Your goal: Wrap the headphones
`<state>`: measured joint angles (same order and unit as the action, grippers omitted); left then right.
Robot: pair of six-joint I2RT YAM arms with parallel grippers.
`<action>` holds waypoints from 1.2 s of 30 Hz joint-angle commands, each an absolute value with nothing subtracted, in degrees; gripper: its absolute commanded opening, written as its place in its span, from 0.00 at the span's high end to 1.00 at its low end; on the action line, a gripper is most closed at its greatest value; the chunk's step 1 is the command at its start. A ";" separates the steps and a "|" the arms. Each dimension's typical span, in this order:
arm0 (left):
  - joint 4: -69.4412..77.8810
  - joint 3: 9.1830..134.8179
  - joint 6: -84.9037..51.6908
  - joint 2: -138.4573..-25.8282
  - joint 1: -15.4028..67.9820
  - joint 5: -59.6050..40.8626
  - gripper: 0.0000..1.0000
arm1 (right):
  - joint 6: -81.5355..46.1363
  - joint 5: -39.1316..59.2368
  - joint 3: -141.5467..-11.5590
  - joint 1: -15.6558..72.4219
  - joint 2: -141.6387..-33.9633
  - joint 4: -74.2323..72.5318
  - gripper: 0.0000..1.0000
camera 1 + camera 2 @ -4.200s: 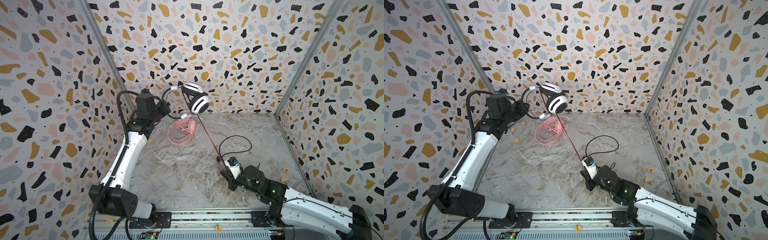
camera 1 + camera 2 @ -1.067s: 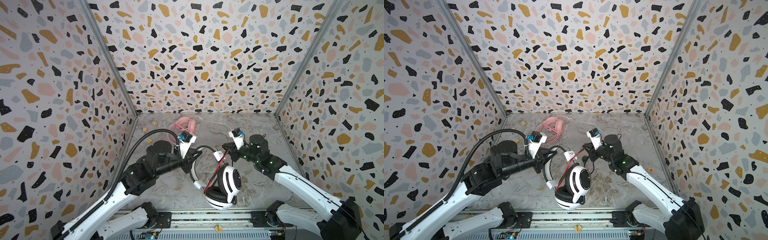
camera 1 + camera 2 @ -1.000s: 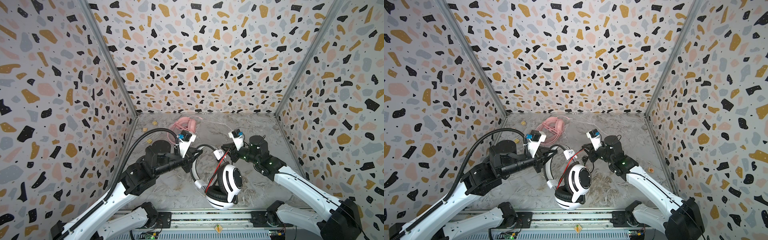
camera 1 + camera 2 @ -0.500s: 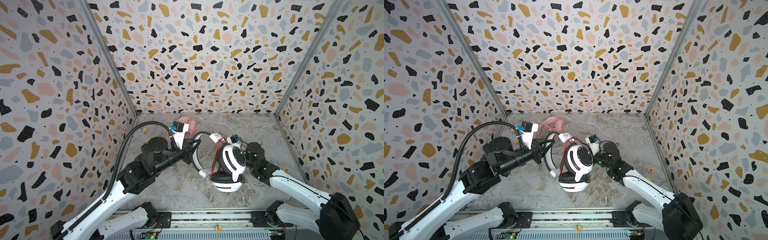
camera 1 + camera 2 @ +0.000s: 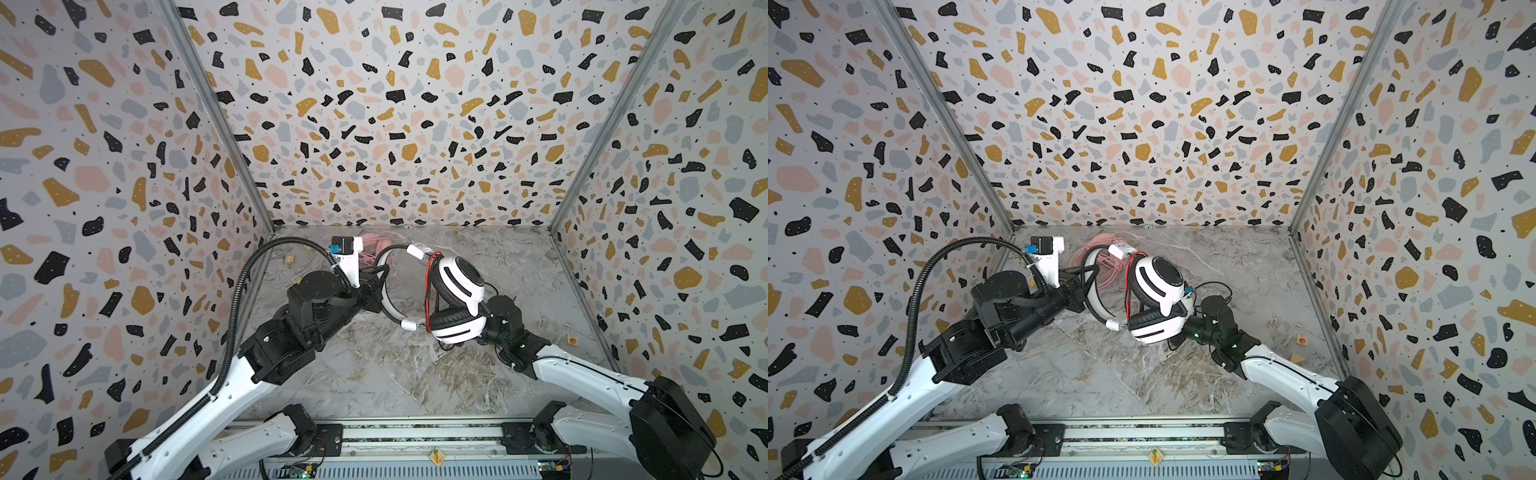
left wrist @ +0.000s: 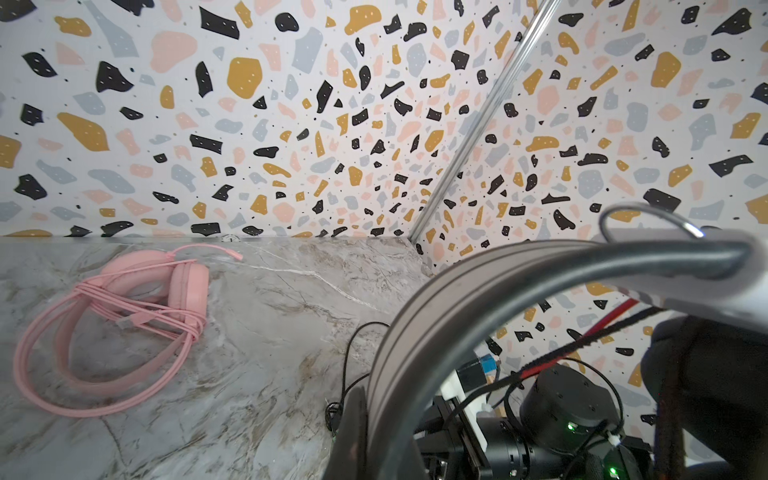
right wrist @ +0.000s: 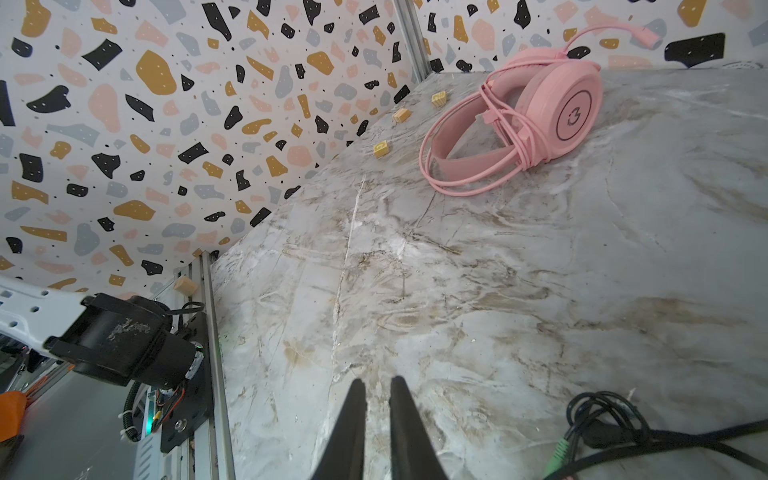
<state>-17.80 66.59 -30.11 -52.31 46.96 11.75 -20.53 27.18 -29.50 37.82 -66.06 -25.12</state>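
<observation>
Headset white-and-black (image 5: 456, 305) hangs off left end effector (image 5: 376, 286), clamped on its headband; right end effector (image 7: 377, 432) beneath earcups, nearly closed, empty; loose black cord (image 7: 615, 432) just beside it.

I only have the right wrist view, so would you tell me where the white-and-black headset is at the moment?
Observer: It is up off the table; the left gripper is shut on the black headband of the white-and-black headset.
Operator: Thank you. Is any cord on it yet?
Observer: Yes, in both top views a red-and-black cord runs across it between the headband ends, beside the ear cups.
Operator: And where is my arm relative to it?
Observer: The right arm's wrist sits right beside the lower ear cup, which hides its fingers in the top views.
</observation>
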 commanded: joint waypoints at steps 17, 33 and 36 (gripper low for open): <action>-5.44 71.53 -41.43 -60.41 29.35 4.69 1.00 | -20.81 23.36 -24.55 41.22 -62.02 -23.71 0.89; -7.18 71.98 -47.58 -66.81 23.66 17.71 1.00 | -16.32 10.75 -29.20 51.94 -54.89 -7.19 0.93; -8.47 72.54 -47.02 -67.75 23.47 20.87 1.00 | -15.72 7.15 -30.78 54.86 -53.66 -3.08 0.93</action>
